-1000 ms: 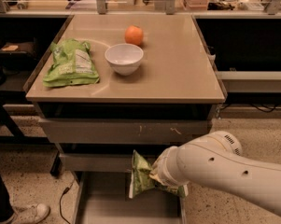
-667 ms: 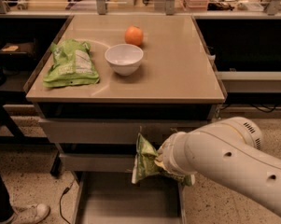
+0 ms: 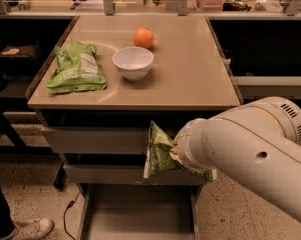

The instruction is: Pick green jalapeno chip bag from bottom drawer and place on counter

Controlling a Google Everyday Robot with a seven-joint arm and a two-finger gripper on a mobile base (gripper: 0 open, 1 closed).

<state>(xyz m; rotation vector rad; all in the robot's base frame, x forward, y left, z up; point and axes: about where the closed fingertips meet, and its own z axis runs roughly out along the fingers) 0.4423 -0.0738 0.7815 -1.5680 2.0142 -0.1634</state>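
Note:
The green jalapeno chip bag (image 3: 158, 151) is a crinkly olive-green bag held upright in the air in front of the two upper drawers, below the counter's front edge. My gripper (image 3: 179, 155) sits at the end of the big white arm coming in from the right and is shut on the bag's middle. The bottom drawer (image 3: 140, 216) is pulled open below, showing a plain grey floor. The counter (image 3: 185, 69) is the beige tabletop above.
On the counter lie a brighter lime-green bag (image 3: 76, 68) at the left, a white bowl (image 3: 133, 62) in the middle and an orange (image 3: 143, 37) behind it. A person's shoe (image 3: 25, 229) is at the lower left.
My arm has lifted the bag up out of the bottom drawer, from near the drawer floor to the height of the upper drawers.

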